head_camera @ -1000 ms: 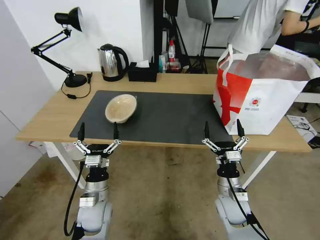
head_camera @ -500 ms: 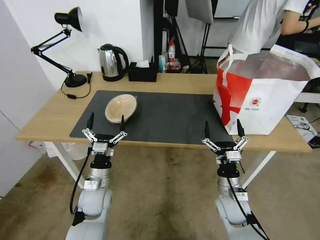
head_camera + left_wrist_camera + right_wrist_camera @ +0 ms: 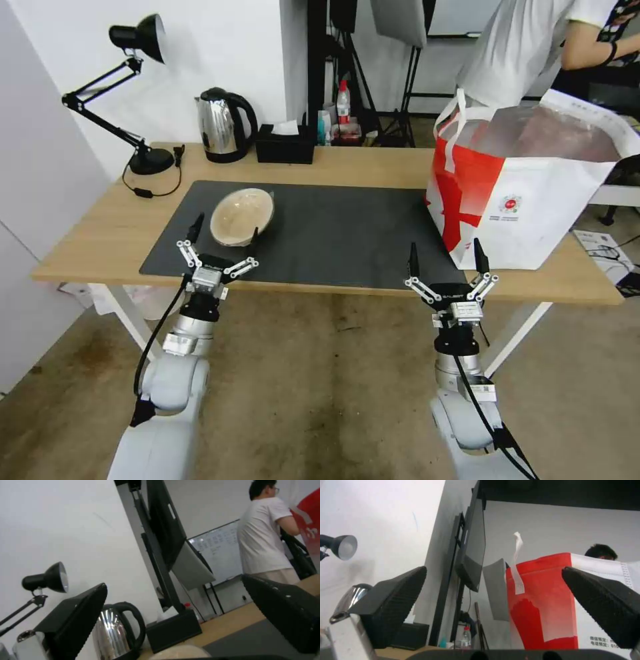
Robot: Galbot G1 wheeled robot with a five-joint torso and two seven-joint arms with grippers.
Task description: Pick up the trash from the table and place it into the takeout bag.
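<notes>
Near the tabletop's (image 3: 100, 247) front edge, the left gripper (image 3: 225, 235), spread wide, approaches the beige bowl (image 3: 242, 215); next it must straddle the rim. The right gripper (image 3: 444, 257) waits open.

You've got the beige paper-like bowl (image 3: 242, 216) sitting face up on the table's (image 3: 100, 233) grey mat, well left of the takeout bag (image 3: 533, 200), which stands upright and open, foil lining showing.

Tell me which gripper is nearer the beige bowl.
The left. The left gripper is open short of the beige bowl, fingertips not yet around it. The right gripper hangs open at the table's front edge, by the bag.
</notes>
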